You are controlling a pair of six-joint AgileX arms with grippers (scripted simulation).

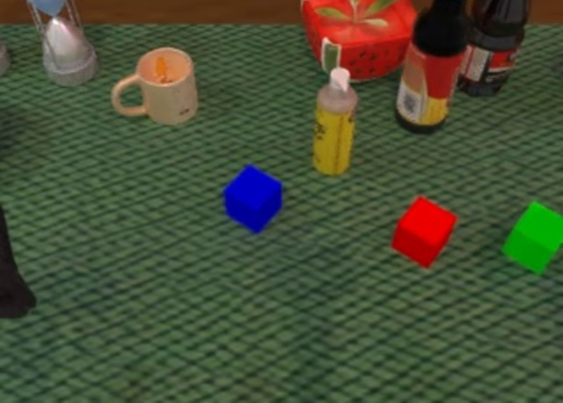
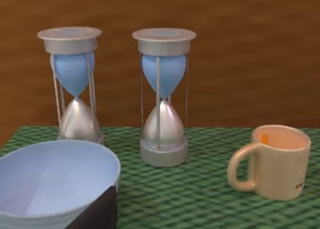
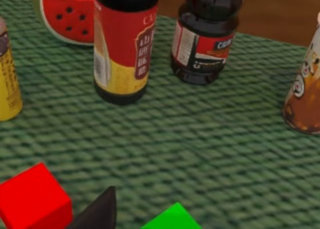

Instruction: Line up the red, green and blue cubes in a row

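Red cube and green cube lie just either side of the right gripper's 1 visible dark fingertip, touching neither, its spread untellable, while the blue cube sits well apart.

1. A green woven cloth covers the worktop, its weave running in wavy ribs across the whole surface.
2. Behind the far edge of the worktop stands a brown wall with a faint wood-like grain.
3. Even, soft light falls from above, and things cast only faint shadows on the cloth.
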